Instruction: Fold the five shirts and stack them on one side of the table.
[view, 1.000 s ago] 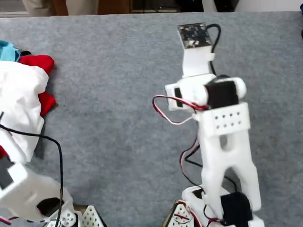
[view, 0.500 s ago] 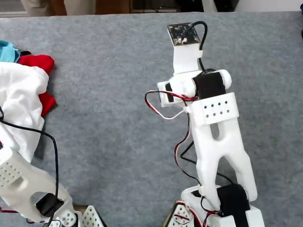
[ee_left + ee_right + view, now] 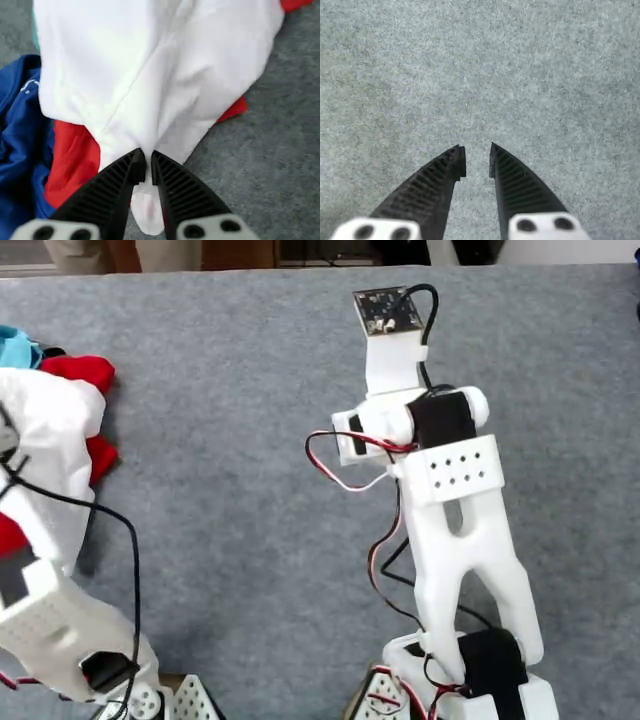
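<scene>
A white shirt (image 3: 45, 440) lies on top of a heap at the table's left edge, over a red shirt (image 3: 88, 372) and a light blue one (image 3: 14, 342). In the left wrist view my left gripper (image 3: 147, 157) is shut on a fold of the white shirt (image 3: 160, 65), with the red shirt (image 3: 70, 160) and a dark blue shirt (image 3: 20, 125) beneath it. My left arm (image 3: 50, 630) stands at the front left. My right gripper (image 3: 477, 152) hangs open over bare grey cloth, holding nothing. My right arm (image 3: 450, 490) stretches toward the table's middle.
The grey table cover (image 3: 230, 440) is bare between the heap and the right arm. Black and red cables (image 3: 345, 465) hang from the arms. The arm bases (image 3: 190, 700) sit at the front edge.
My right arm shifted left and farther out, then held still. My left arm moved over the heap, and the white shirt's near edge has shifted with it.
</scene>
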Controlling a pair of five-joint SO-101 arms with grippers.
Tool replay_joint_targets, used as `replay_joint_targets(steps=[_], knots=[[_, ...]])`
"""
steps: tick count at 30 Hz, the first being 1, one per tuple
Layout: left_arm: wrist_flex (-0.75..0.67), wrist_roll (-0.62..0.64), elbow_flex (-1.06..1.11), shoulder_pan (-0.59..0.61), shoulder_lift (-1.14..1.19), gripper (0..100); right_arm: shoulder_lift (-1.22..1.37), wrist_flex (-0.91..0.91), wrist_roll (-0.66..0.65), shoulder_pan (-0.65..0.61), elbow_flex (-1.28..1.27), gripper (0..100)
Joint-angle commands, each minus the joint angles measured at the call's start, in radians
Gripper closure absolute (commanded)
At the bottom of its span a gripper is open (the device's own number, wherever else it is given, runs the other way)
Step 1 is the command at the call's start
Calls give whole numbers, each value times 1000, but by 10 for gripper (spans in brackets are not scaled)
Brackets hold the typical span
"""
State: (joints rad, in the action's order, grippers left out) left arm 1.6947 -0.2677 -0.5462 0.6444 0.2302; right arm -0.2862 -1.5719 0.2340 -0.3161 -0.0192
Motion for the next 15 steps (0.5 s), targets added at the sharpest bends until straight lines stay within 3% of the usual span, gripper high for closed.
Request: replay_joint_targets(steps=[1, 8, 15], knots=[[61, 26, -72, -109, -134, 981, -8, 11, 8, 24, 65, 899], [63, 109, 58, -319, -357, 981, -10, -63, 3, 216, 245, 899], [63, 221, 413, -753, -624, 981, -10, -201, 3, 443, 435, 899]])
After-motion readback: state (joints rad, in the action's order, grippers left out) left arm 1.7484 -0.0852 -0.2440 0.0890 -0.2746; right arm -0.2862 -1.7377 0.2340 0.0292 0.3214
